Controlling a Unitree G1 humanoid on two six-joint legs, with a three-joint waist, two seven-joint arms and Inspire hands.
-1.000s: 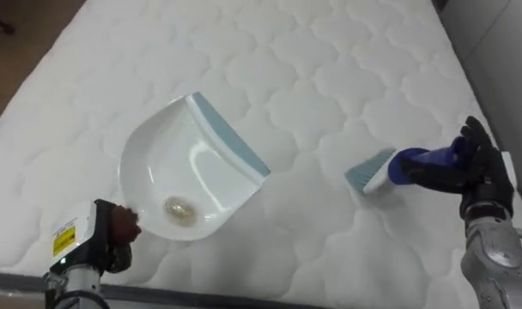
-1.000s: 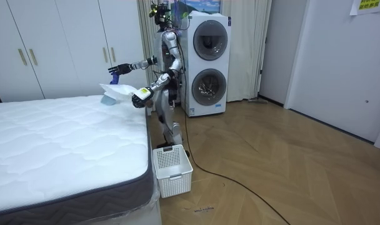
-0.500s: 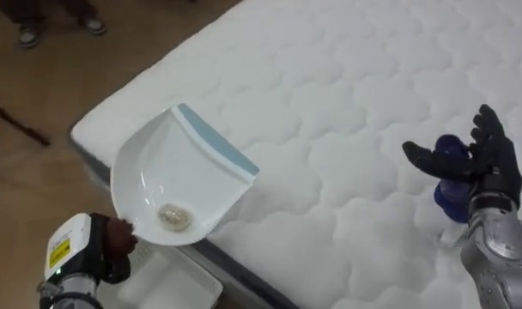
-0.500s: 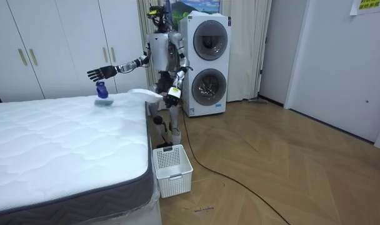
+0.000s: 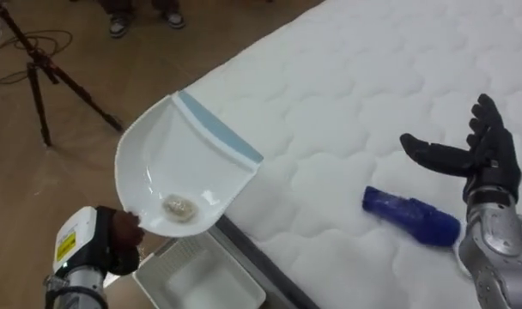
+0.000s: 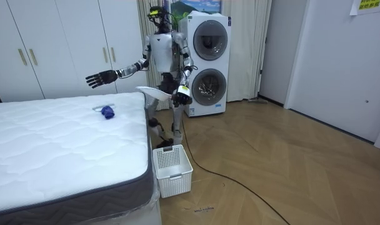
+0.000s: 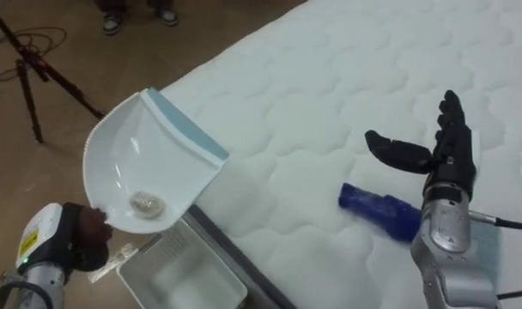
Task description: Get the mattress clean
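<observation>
The robot stands at the corner of the bed (image 5: 347,94), with the wooden floor at its left side. The left hand (image 5: 106,251) has its fingers (image 5: 124,233) curled tightly round the handle end of a white dustpan (image 5: 184,167). From these fingers the pan goes up and away, tilted, with its pale blue lip at the far end. In the deep part of the pan, just above the fingers, lies a small crumpled bit of dirt (image 5: 180,206). The pan is in the air, partly over the edge of the mattress. Just beside the left fingers, lower down on the floor, stands a white basket (image 5: 201,279) close against the bed.

The right hand (image 5: 480,159) is held over the mattress. Its fingers (image 5: 487,120) are straight and spread, the thumb points to the side, and it holds nothing. A blue brush (image 5: 411,215) lies on its side on the quilted mattress, near and below these fingers and apart from them.

Far beyond the left fingers a dark tripod (image 5: 46,81) stands on the floor, and the shoes of a person (image 5: 145,19) show at the top edge.

In the room view the robot is upright at the bed's corner. Its right arm reaches over the mattress, and the pan is before its body. Stacked washing machines (image 6: 207,62) stand behind it, and white wardrobe doors (image 6: 59,44) are along the wall.
</observation>
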